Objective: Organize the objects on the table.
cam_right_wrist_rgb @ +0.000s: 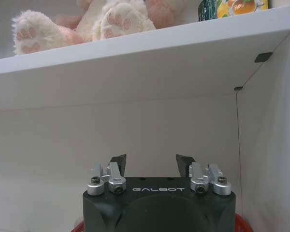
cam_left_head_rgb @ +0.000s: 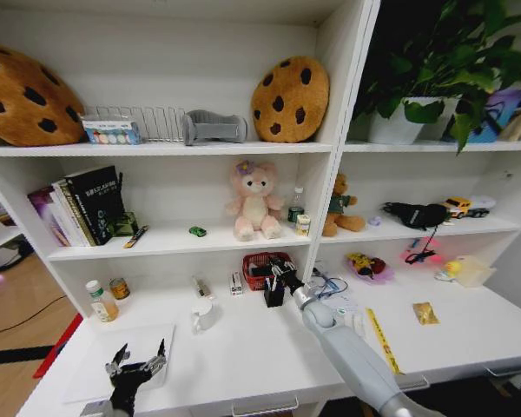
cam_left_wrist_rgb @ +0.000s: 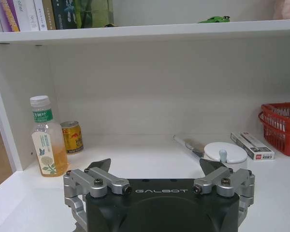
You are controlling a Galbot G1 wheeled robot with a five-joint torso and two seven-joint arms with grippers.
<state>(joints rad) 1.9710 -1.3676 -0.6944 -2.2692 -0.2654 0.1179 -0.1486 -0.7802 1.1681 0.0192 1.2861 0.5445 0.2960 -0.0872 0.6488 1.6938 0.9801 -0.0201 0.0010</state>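
Head view: the left end effector (cam_left_head_rgb: 137,365) hovers open over the flat white board (cam_left_head_rgb: 122,360) on the white surface (cam_left_head_rgb: 260,360). The right end effector (cam_left_head_rgb: 280,274) reaches above the red basket (cam_left_head_rgb: 262,263); the gold foil packet (cam_left_head_rgb: 425,313) lies well to its right.

Left wrist view: "GALBOT" is printed on the open end effector (cam_left_wrist_rgb: 157,166); the green toy car (cam_left_wrist_rgb: 214,19) sits on the shelf above.

Right wrist view: the end effector (cam_right_wrist_rgb: 151,161), marked "GALBOT", is open and empty beneath the shelf.
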